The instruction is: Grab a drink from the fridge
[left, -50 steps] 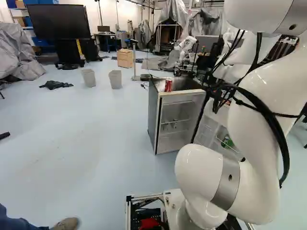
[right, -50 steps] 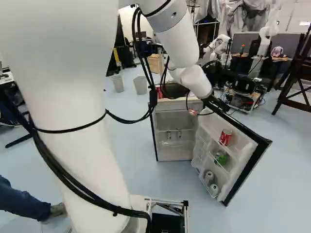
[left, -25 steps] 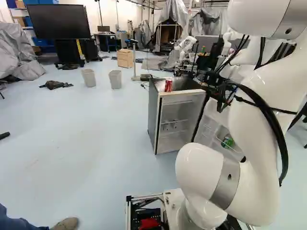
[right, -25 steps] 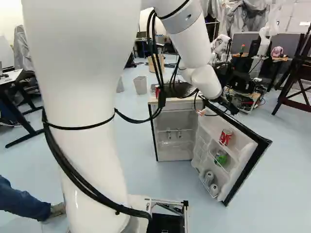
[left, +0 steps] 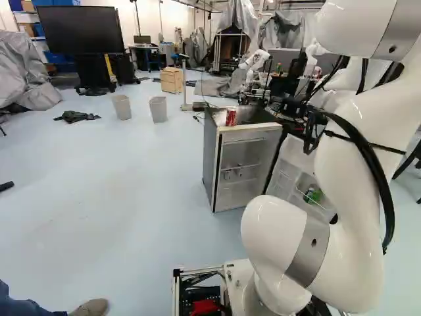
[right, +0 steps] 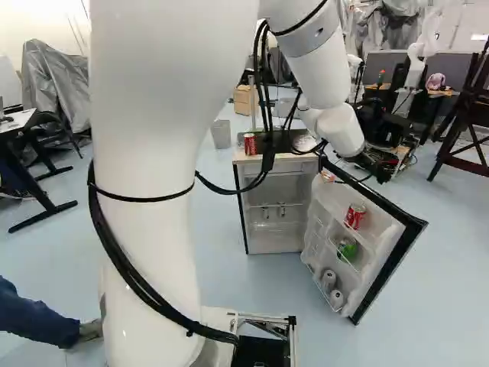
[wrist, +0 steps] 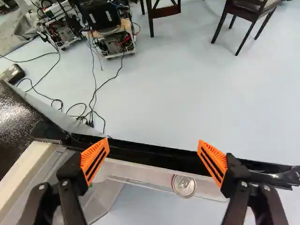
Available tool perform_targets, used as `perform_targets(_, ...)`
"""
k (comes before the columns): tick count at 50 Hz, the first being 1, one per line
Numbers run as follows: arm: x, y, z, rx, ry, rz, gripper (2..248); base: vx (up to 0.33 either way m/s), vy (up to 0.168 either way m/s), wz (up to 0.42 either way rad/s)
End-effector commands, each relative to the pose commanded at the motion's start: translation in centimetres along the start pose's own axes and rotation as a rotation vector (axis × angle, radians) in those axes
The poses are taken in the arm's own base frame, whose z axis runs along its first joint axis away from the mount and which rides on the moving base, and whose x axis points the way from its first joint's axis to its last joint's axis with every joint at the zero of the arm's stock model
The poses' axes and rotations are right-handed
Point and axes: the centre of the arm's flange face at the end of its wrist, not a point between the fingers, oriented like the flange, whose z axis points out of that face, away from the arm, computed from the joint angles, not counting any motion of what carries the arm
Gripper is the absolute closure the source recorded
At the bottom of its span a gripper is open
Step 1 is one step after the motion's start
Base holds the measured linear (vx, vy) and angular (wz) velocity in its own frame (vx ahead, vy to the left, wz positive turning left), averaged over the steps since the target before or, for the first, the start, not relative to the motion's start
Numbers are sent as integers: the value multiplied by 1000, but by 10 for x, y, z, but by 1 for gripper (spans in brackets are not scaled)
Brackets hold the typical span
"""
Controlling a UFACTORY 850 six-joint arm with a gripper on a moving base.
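Arm (right: pixel 145 183) swung right since earlier frame, base same. Gripper (right: pixel 378 164) above open fridge door (right: pixel 386 238), fingers (wrist: pixel 96 160) wide apart. Red can (wrist: pixel 183 185) on door's upper shelf, below and between them. Green can (right: pixel 348 249) one shelf lower. Second red can (left: pixel 231 116) atop fridge (left: pixel 210 161). Two bins (left: pixel 158 109) beyond.

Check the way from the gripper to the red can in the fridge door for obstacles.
Nothing visible stands between the orange-padded black gripper and the red metal can; its round top shows uncovered. The door's black rim runs close beside it.
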Motion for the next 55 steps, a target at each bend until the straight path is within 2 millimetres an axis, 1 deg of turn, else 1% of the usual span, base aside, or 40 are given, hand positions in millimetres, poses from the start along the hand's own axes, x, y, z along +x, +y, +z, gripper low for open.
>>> perform_targets(31,31,24,39,-28,-14,34,3,0,0,0)
perform_targets(55,56,26,79,-26,-30,40,3,0,0,0)
